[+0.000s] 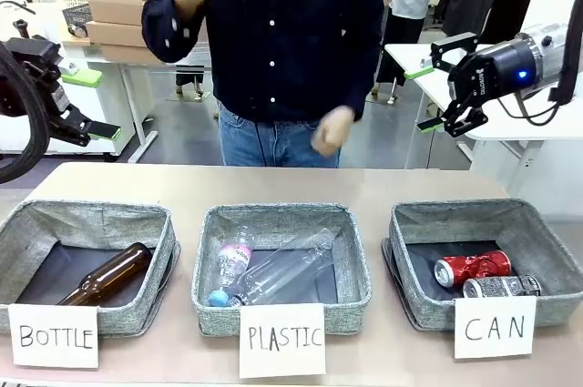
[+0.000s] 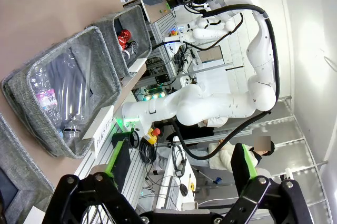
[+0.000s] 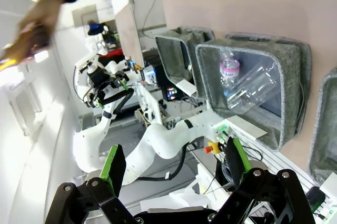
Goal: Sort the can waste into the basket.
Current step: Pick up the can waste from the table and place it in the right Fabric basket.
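Your red can (image 1: 472, 268) lies on its side in CAN basket (image 1: 547, 237), at table's right end. Black-and-silver can (image 1: 500, 287) lies just in front of it, touching. White card lettered CAN (image 1: 495, 327) leans on basket front. Middle PLASTIC basket (image 1: 353, 255) holds clear plastic bottles (image 1: 273, 273). Left BOTTLE basket (image 1: 91, 219) holds brown glass bottle (image 1: 107, 275). Your right claw (image 1: 437, 91) hangs high above table, wide open, empty. Left claw (image 1: 86, 105) likewise raised, wide open, empty. Person's hand (image 1: 333, 130) hovers beyond far table edge.
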You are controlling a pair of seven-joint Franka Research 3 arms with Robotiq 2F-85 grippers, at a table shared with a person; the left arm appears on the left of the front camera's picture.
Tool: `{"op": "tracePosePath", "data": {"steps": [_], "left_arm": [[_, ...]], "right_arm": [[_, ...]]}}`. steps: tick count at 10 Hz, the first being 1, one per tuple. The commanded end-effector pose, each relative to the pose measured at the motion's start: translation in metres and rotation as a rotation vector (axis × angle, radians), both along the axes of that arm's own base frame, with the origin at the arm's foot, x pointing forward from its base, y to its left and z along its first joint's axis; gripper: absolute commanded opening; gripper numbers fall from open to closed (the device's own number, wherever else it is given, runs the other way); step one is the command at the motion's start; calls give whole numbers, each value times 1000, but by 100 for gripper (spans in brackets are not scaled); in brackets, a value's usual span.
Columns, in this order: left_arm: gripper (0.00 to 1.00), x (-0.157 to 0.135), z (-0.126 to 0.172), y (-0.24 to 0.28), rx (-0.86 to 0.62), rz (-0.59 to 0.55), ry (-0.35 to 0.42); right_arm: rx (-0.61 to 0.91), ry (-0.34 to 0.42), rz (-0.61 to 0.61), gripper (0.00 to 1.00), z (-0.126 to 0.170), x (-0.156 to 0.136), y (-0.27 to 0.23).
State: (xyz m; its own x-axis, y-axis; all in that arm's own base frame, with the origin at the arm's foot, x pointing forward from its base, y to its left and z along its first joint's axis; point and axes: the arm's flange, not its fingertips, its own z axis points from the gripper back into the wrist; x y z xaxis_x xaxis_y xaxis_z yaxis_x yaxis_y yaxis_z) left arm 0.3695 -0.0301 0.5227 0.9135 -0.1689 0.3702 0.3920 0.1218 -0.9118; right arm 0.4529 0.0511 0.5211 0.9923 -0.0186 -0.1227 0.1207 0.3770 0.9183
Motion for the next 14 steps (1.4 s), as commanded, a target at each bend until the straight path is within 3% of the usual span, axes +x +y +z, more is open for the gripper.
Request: {"op": "tracePosePath", "data": {"steps": [1,14], "left_arm": [[100,0,3,0,-10,8,-2],[100,0,3,0,-10,8,-2]], "right_arm": [[-7,-7,15,100,2,0,-3],[-7,-7,15,100,2,0,-3]]}}
